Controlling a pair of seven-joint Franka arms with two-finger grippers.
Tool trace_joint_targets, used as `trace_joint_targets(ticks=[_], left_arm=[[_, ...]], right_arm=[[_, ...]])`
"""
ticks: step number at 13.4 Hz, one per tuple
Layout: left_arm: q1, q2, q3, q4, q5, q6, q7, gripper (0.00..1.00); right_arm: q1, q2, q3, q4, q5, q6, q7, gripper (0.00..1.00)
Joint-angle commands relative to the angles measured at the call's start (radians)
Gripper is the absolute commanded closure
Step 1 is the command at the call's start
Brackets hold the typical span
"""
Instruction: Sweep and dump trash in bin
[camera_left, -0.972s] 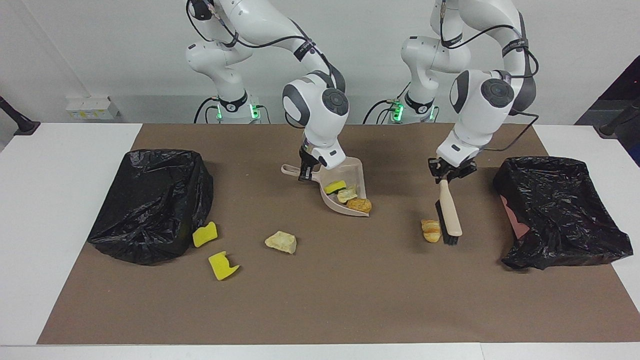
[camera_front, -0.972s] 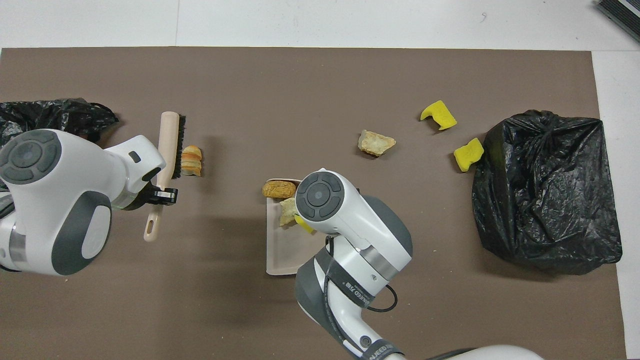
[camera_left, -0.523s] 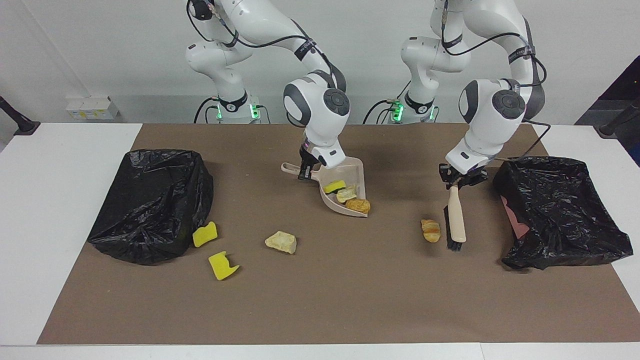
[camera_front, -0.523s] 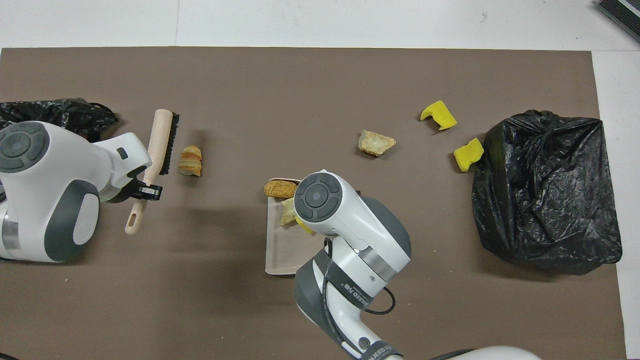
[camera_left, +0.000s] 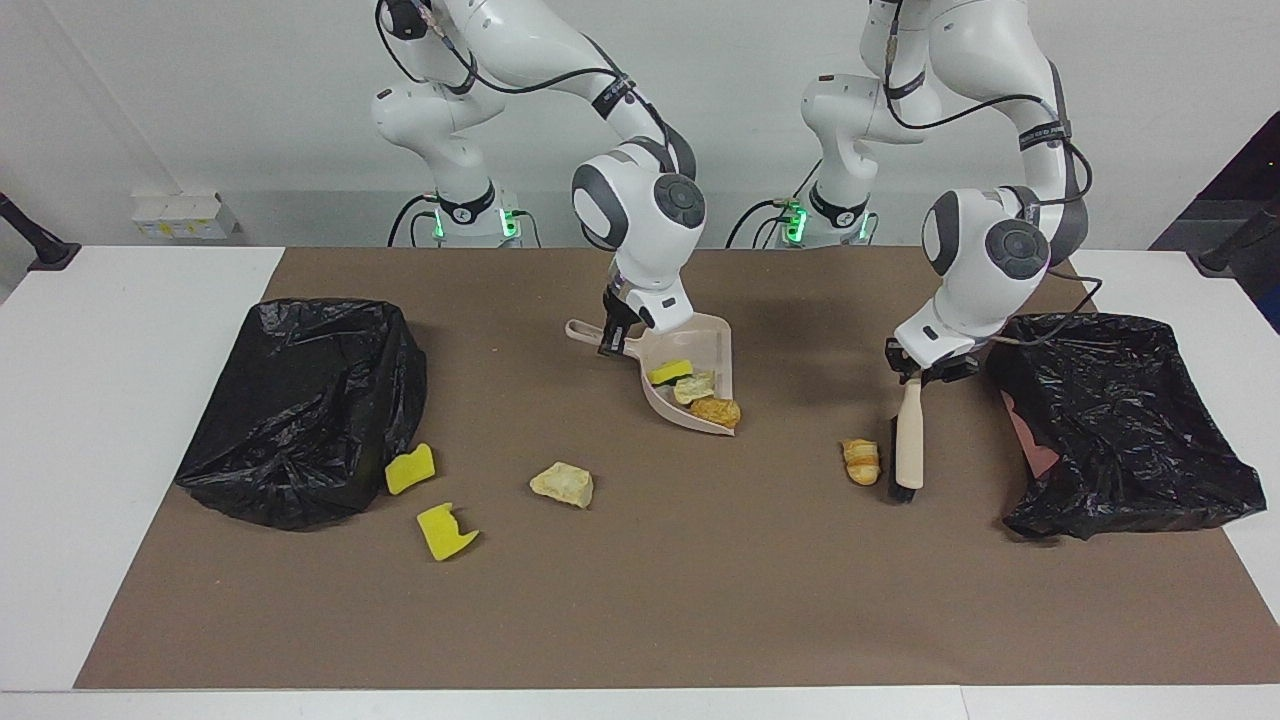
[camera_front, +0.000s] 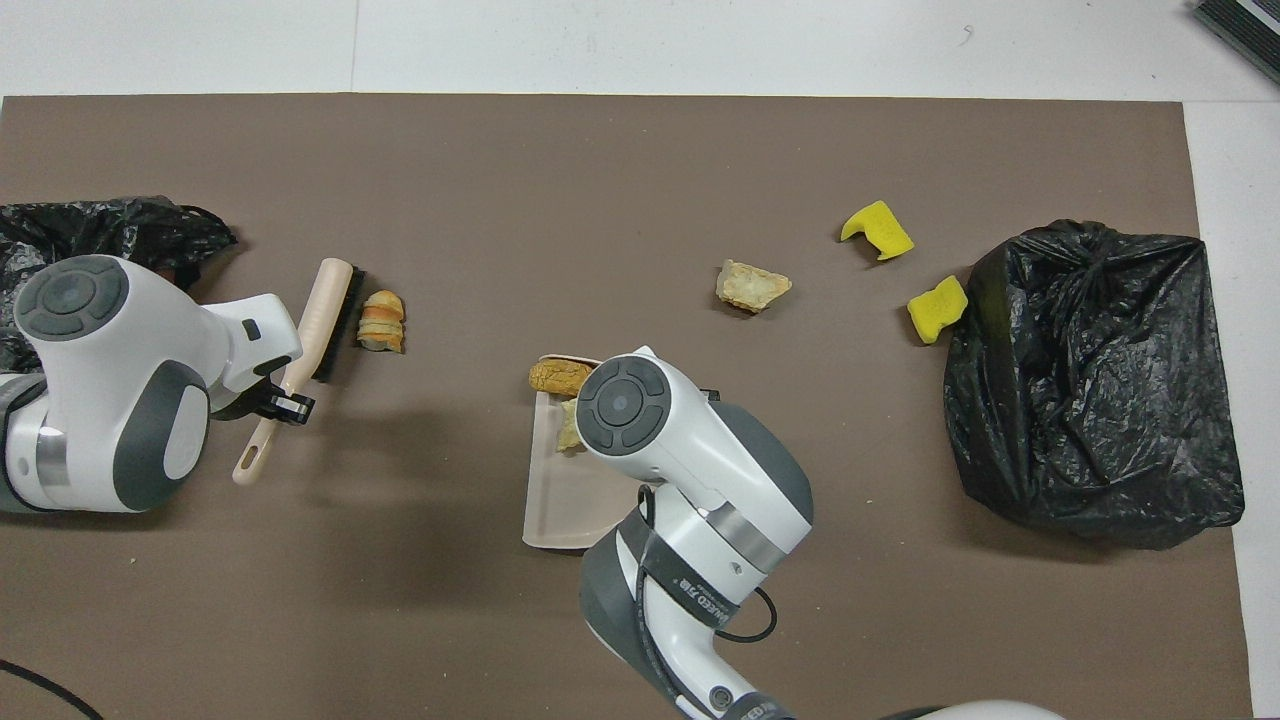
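Altogether 7 scraps (camera_left: 561, 484), 2 bins (camera_left: 305, 405), 1 dustpan (camera_left: 715, 348), 1 brush (camera_left: 908, 445).

Left gripper (camera_left: 921, 372) clamped on the brush, wrist angled down, right gripper (camera_left: 612, 340) clamped on the dustpan, forearm bent downward

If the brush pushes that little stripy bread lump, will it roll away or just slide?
The bread lump looks rounded and ridged, so it may tumble a bit rather than slide cleanly. It seems small and light beside the brush, so a gentle push should probably move it. The brown mat looks matte, so it likely won't skid far.
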Motion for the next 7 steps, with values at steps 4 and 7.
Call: trace_joint_targets(ticks=[4, 7], left_arm=[[-0.220, -0.116, 0.001, -0.118, 0.013, -0.067, 0.004, 1.00], [-0.363, -0.149, -0.004, -0.147, 0.000, -0.059, -0.175, 1.00]], right_arm=[[-0.007, -0.016, 0.006, -0.030, 0.004, 0.016, 0.040, 1.00], [-0.012, -0.018, 0.006, -0.038, 0.004, 0.024, 0.035, 1.00]])
